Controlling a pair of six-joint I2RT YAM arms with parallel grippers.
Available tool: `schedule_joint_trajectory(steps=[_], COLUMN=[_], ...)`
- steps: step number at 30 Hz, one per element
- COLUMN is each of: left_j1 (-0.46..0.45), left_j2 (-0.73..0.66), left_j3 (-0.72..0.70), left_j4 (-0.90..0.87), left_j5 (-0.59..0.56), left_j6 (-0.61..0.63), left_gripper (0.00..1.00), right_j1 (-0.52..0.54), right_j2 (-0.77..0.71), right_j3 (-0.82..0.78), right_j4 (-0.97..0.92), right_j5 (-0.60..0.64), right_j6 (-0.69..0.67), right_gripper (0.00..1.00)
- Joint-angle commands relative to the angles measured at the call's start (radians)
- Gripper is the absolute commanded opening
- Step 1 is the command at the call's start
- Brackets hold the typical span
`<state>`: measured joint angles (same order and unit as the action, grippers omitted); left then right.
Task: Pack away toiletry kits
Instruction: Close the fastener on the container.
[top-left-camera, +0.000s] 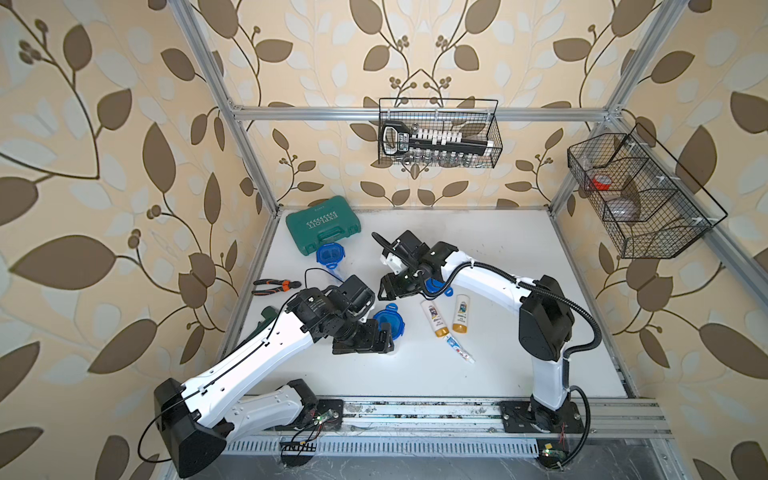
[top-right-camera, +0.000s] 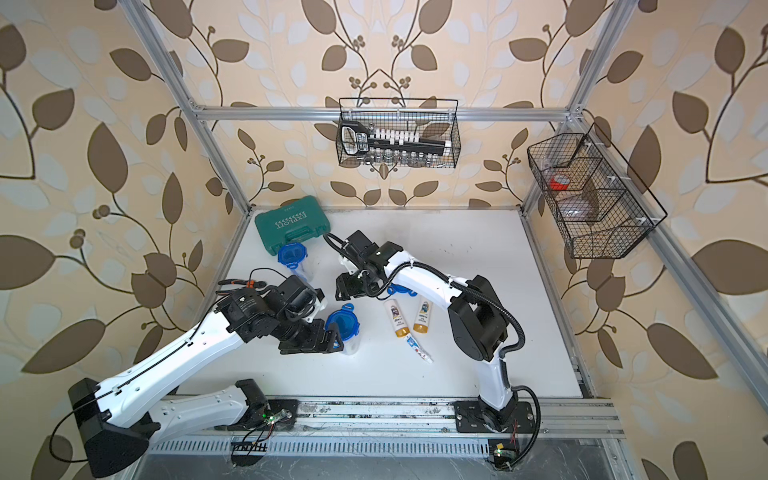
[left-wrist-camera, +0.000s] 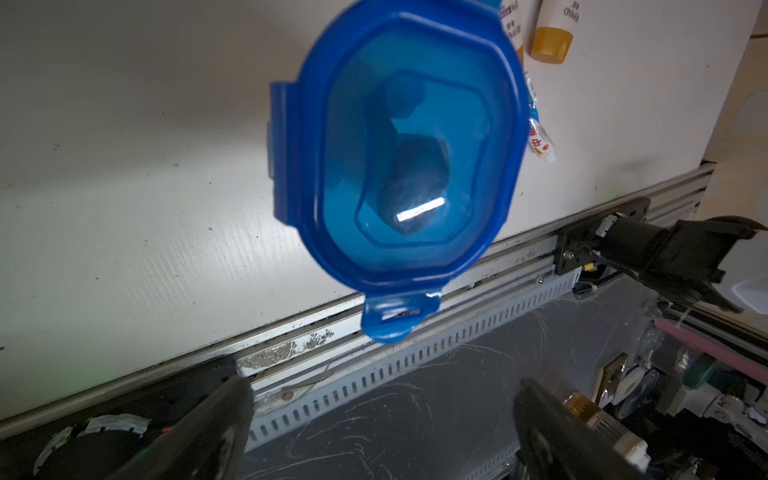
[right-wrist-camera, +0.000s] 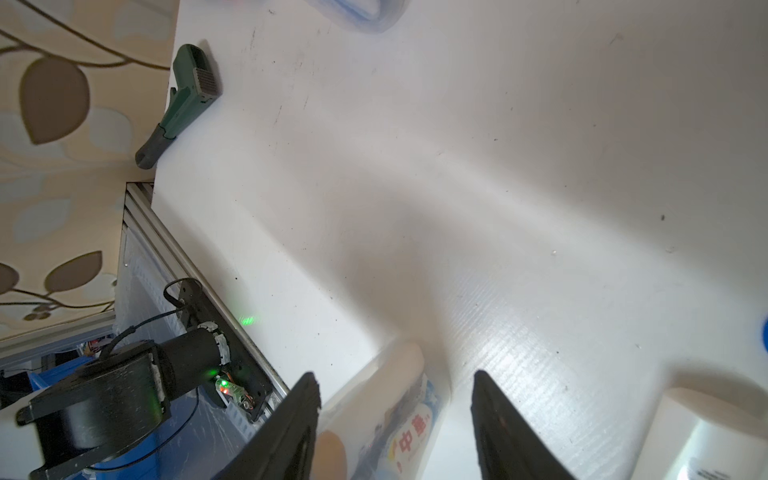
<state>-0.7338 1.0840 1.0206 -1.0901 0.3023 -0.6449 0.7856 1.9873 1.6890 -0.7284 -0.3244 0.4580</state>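
One clear jar (top-left-camera: 330, 254) with a blue lid is standing just beside the green tool case (top-left-camera: 323, 224) at the back left of the table (top-left-camera: 519, 257). Next, the left hand (left-wrist-camera: 382, 382) is hovering with fingers spread wide, holding nothing, near a second jar (top-left-camera: 388, 322) standing upright, lid on top. The right hand (right-wrist-camera: 394, 372) is hanging near the same jar, its fingers partway apart on either side, a gap showing beside one. Rightmost, one gold-capped bottle (top-left-camera: 434, 318), another bottle (top-left-camera: 461, 313) and a toothpaste tube (top-left-camera: 459, 349) are lying loose on the table.
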Motion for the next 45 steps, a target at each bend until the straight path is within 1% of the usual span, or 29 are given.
schedule_joint_trajectory(steps=[1, 5, 12, 20, 28, 36, 39, 43, 45], left_j1=[-0.008, -0.016, -0.016, -0.015, -0.001, 0.083, 0.142, 0.261, 0.296], left_j2=[0.035, 0.077, 0.095, 0.109, 0.125, 0.099, 0.076, 0.012, -0.017], left_j3=[-0.004, 0.001, 0.01, 0.0, 0.011, 0.001, -0.01, -0.036, -0.027], left_j4=[0.047, 0.009, -0.061, -0.105, -0.142, -0.167, -0.182, -0.215, -0.244], left_j5=[-0.072, -0.113, -0.169, -0.242, -0.299, -0.288, -0.26, -0.163, -0.134], left_j6=[-0.034, -0.005, 0.038, 0.011, 0.04, 0.074, 0.096, 0.116, 0.12], left_gripper=[0.99, 0.99, 0.99, 0.99, 0.99, 0.99, 0.99, 0.99, 0.99], right_j1=[0.002, 0.004, 0.006, 0.006, 0.003, 0.012, 0.014, 0.011, 0.009], right_j2=[-0.019, -0.036, -0.07, -0.131, -0.201, -0.274, -0.315, -0.364, -0.388], right_j3=[-0.02, -0.069, -0.123, -0.205, -0.285, -0.355, -0.377, -0.39, -0.402], right_j4=[-0.004, 0.009, 0.029, 0.043, 0.056, 0.072, 0.059, 0.02, 0.014], right_j5=[0.033, 0.032, 0.031, 0.034, 0.027, 0.007, 0.014, 0.049, 0.054], right_j6=[-0.019, -0.018, -0.006, 0.01, 0.016, 0.06, 0.068, 0.078, 0.093], right_gripper=[0.57, 0.55, 0.52, 0.5, 0.49, 0.49, 0.49, 0.49, 0.49])
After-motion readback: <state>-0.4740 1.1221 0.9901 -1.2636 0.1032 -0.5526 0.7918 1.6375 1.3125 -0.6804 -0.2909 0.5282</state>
